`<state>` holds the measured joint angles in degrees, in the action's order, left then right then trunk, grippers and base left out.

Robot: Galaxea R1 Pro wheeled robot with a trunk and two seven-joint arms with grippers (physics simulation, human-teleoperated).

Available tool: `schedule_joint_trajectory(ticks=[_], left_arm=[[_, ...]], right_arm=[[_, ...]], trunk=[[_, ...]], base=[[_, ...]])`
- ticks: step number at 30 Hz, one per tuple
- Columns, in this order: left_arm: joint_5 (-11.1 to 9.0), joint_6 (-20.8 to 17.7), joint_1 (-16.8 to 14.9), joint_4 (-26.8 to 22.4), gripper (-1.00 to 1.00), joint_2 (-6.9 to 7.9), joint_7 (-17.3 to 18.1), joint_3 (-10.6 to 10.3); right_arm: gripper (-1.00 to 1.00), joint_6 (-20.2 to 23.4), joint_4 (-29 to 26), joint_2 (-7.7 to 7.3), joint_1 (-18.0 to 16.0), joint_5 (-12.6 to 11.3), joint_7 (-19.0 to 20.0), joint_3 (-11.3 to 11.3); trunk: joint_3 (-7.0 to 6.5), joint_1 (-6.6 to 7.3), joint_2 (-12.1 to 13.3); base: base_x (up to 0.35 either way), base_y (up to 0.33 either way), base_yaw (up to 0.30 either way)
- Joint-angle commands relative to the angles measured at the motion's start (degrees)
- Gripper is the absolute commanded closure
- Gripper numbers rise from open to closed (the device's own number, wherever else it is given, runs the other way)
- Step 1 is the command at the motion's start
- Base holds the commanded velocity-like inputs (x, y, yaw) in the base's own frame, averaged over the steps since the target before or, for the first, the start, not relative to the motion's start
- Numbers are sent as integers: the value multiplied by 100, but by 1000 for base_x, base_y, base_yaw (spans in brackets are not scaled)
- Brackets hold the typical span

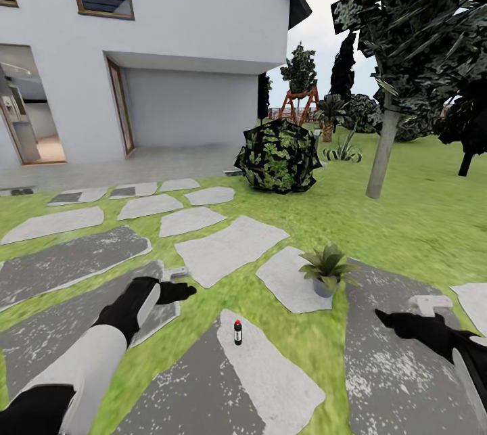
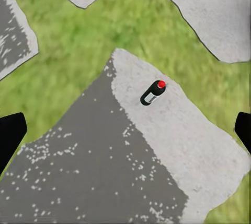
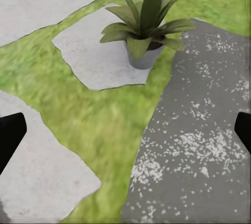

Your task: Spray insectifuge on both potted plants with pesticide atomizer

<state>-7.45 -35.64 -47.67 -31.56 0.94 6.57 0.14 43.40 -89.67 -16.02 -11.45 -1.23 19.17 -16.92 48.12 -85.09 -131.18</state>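
House [image 1: 169, 49]: white two-storey wall with wood-framed windows and an open doorway, at the far end of the garden [image 1: 419, 218], well beyond the pesticide atomizer [image 1: 237, 332].

Tree [image 1: 385, 144]: pale trunk, dark foliage, far beyond and to the right of the atomizer.

Shrub [image 1: 279, 154]: dark, round, mottled green, well beyond the atomizer, at the lawn's edge near the house.

Stepping stones [image 1: 230, 249]: grey irregular slabs set in green lawn, all round the atomizer; some are dark and speckled, others pale.

Left gripper [image 1: 177, 292]: black, hovering just left of and beyond the atomizer. In the left wrist view its two fingers [image 2: 10, 135] stand wide apart at the picture's edges, nothing between them but the ground.

Right gripper [image 1: 389, 318]: black, well to the right of the atomizer, over a dark slab. Fingers [image 3: 10, 135] likewise spread apart, empty.

Potted plant [image 1: 325, 269]: green pointed rosette in a small grey pot, upright at a pale slab's edge, beyond and right of the atomizer.

Pesticide atomizer: dark bottle, white label, red tip, upright on a stone where pale meets dark surface, between the two grippers, touching neither.
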Motion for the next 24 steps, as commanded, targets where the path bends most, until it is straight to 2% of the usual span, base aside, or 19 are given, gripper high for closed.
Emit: schedule_joint_trajectory(ticks=[1, 10, 16, 24], left_arm=[[-44, -48, -29, 2, -100, 13, 7, 5], [1, 19, -54, 12, -100, 66, 22, -11], [18, 28, -59, -4, -100, 74, 16, -29], [23, 37, -66, -55, -100, 87, 35, -31]], right_arm=[[-100, 118, -54, -63, -19, -4, 48, 13], [-100, 238, -129, -260, -33, 27, 114, -4], [-100, 265, -141, -277, -36, 10, 119, -23], [-100, 266, -140, -239, -41, -4, 122, -22]], trunk=[[6, 1, -3], [6, 1, -3], [5, 1, -3], [3, 1, -3]], base=[[0, 0, 0], [0, 0, 0], [0, 0, -84], [0, 1, -227]])
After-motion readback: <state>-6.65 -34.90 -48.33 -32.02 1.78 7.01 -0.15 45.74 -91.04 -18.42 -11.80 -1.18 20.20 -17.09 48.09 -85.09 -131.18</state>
